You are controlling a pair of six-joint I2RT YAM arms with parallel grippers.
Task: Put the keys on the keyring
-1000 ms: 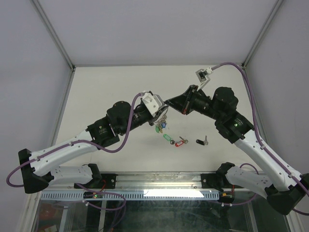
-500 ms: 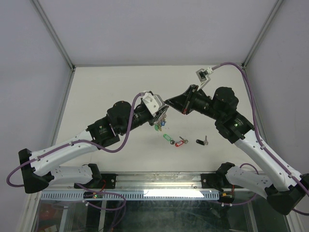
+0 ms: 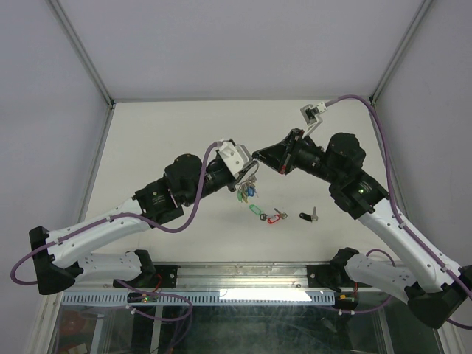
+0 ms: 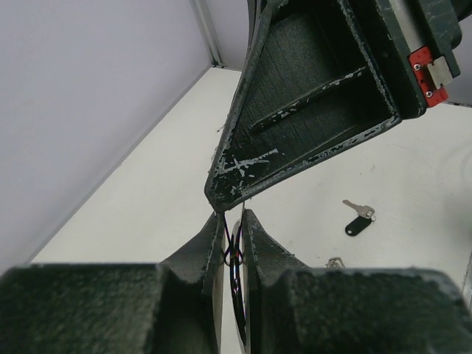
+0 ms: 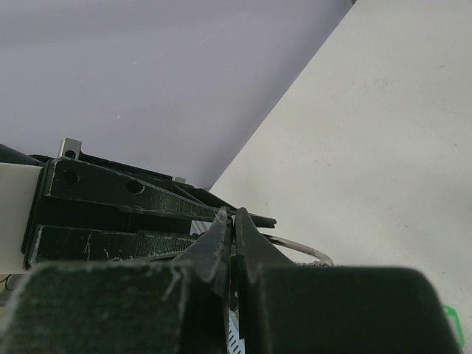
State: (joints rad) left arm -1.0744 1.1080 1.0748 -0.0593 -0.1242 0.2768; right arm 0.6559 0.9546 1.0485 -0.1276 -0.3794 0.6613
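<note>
The keyring (image 3: 248, 189), a thin wire ring with a bunch of small keys and blue, yellow and green tags, hangs between my two grippers above the table. My left gripper (image 3: 246, 171) is shut on the ring's wire (image 4: 236, 274). My right gripper (image 3: 257, 156) meets it tip to tip and is shut on the same ring (image 5: 306, 253). Three loose keys lie on the table below: the green-tagged key (image 3: 256, 210), the red-tagged key (image 3: 275, 217) and the black-tagged key (image 3: 307, 216). The black-tagged key also shows in the left wrist view (image 4: 359, 221).
The white table (image 3: 162, 140) is walled by grey panels at the back and both sides. A metal rail (image 3: 243, 276) runs along the near edge by the arm bases. A purple cable (image 3: 380, 133) loops over the right arm.
My left wrist has stayed in place and the hanging bunch of tags has swung a little. The right arm and the three loose keys have stayed where they were.
</note>
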